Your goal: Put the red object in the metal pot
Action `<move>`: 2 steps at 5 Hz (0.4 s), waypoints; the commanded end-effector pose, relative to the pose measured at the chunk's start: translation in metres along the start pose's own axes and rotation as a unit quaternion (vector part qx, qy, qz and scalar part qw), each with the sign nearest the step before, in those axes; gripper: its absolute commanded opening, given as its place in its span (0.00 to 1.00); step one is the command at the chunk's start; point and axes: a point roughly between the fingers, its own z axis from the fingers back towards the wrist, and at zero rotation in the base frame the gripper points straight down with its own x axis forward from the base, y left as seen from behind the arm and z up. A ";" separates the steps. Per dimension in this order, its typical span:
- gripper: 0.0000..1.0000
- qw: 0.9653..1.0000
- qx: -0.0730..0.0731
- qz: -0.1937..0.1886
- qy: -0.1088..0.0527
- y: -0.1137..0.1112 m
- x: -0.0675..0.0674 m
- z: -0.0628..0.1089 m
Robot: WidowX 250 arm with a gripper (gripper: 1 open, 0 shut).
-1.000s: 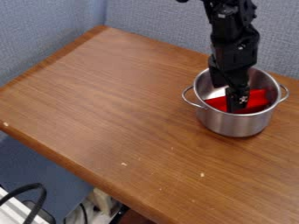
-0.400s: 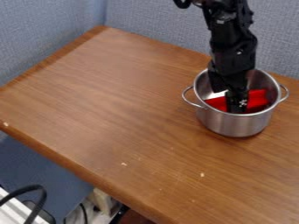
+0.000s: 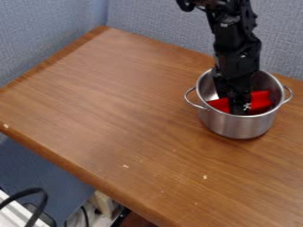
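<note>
The pincer (image 3: 240,100) reaches into the metal pot (image 3: 236,124), covering much of the red object (image 3: 225,105); its jaws' spacing is unreadable.

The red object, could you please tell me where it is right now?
In the camera view, the red object lies inside the metal pot at the right side of the wooden table, with the gripper reaching down into the pot.

Single fixed view, set high and off the near-left corner of the wooden surface (image 3: 106,97), looking obliquely down across it toward the blue back wall (image 3: 166,22); medium distance, far right corner cropped.
</note>
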 end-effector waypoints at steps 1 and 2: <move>0.00 1.000 0.014 0.013 -0.024 0.010 0.008 0.017; 0.00 0.999 0.013 0.017 -0.026 0.011 0.008 0.020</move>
